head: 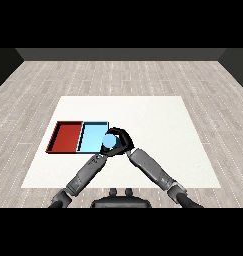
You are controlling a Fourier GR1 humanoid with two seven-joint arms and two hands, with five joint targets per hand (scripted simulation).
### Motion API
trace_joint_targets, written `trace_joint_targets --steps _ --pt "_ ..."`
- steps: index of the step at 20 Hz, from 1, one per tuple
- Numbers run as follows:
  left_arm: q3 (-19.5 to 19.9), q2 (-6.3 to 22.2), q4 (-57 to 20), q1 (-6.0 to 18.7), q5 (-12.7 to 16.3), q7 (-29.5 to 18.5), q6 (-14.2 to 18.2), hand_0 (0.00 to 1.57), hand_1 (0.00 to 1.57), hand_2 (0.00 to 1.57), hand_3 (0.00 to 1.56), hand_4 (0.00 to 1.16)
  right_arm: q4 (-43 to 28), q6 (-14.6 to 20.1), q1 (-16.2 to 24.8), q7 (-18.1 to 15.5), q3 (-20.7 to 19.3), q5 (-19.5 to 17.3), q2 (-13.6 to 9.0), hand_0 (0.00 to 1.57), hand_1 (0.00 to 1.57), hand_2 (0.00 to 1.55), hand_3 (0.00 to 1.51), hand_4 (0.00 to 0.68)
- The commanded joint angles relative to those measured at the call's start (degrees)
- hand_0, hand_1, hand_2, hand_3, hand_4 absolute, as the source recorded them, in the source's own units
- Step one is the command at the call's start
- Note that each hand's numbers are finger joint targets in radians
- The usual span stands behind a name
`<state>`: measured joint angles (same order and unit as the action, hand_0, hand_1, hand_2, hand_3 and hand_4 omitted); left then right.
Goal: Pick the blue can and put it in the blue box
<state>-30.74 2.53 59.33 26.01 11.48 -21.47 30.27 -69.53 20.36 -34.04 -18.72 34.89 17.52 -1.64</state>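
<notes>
Look at the blue can (109,141): it sits inside the right robot hand (120,139), whose black fingers curl round it from the right and from behind, so you see the can's pale round top facing up toward the head view. That puts its long axis upright, or near enough that no tilt shows. The can is at the right edge of the blue tray (91,136), overlapping the tray's near right corner in this view; you cannot tell from here whether it hangs above the rim or already rests inside.

The relation your next move turns on is simple: the tray's middle lies to the left of the can, and slightly farther from the robot. I judge that a short carry leftward would bring the can over the tray floor before the fingers uncurl.

The left robot hand (102,155) lies just below the can, close to the right one; its fingers are too hidden to read. The red tray (66,136) touches the blue tray's left side, so keep your leftward carry short. Both trays lie on the white table (158,130).
</notes>
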Motion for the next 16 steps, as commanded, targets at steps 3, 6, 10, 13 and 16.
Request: trace_joint_targets --steps 3,6,10,13,16 --pt "1.18 -2.41 -2.89 0.21 1.29 -4.24 -1.80 0.63 0.63 0.73 0.51 0.66 0.09 2.35 -0.15 -1.49 3.74 3.50 1.56 1.43 1.43 1.45 1.39 0.593" --pt "2.01 -2.43 -3.51 2.25 8.76 -1.75 -5.22 1.18 1.18 1.19 1.03 0.63 5.75 -1.02 -2.22 -2.72 -0.31 3.33 1.56 1.44 1.44 1.45 1.39 0.580" --pt "4.13 -2.45 -2.47 0.95 5.55 -2.77 -5.37 1.42 1.42 1.35 1.00 0.68 0.81 -0.93 -1.09 -2.01 -0.09 9.54 1.58 1.27 1.27 1.37 1.33 0.415" --pt "2.45 -2.45 -4.20 0.91 7.94 -2.34 -4.34 1.57 1.57 1.52 1.45 1.10 -3.15 -3.27 3.04 3.24 -2.94 4.93 0.58 0.54 0.54 0.55 0.00 0.000" --pt "2.45 -2.48 -4.81 1.25 8.32 -2.72 -4.39 1.57 1.57 1.52 1.45 1.10 -1.79 -2.73 2.73 2.18 -3.43 3.46 1.60 0.00 0.00 0.00 0.00 0.000"
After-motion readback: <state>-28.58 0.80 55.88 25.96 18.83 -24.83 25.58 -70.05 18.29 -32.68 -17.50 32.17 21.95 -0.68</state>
